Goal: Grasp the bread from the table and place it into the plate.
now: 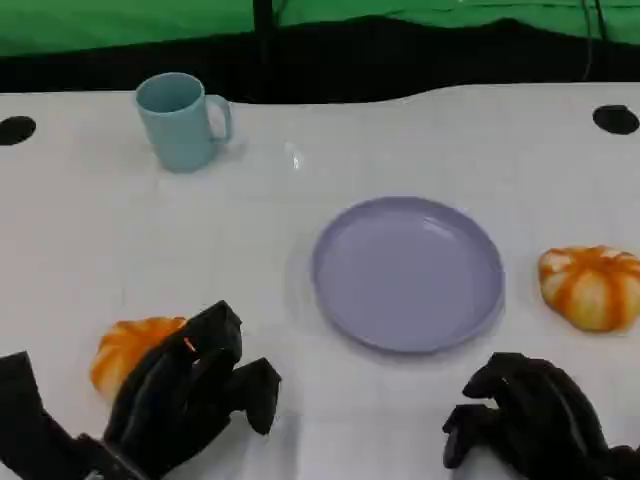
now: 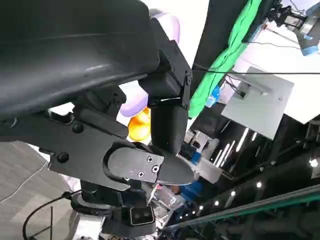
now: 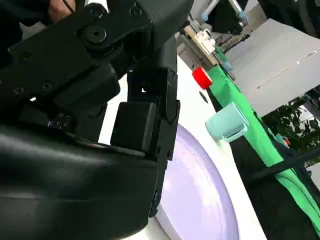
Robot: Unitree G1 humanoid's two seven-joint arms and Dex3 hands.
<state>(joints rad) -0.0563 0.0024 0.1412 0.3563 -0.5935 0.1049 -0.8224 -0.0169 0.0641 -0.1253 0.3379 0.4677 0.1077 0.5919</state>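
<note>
Resting on the worktop [image 1: 80, 250] left of the plate [image 1: 407, 272], the bread [image 1: 125, 348] looked light, soft and crushable. The left hand [image 1: 185, 395] hovered against it, fingers apart, holding nothing; the right hand [image 1: 530, 415] sat curled and empty. I'd cup its sides gently.

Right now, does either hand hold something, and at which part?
Nothing is held. The left hand hovers beside the near bread, its fingers apart. The right hand is curled in on nothing.
</note>
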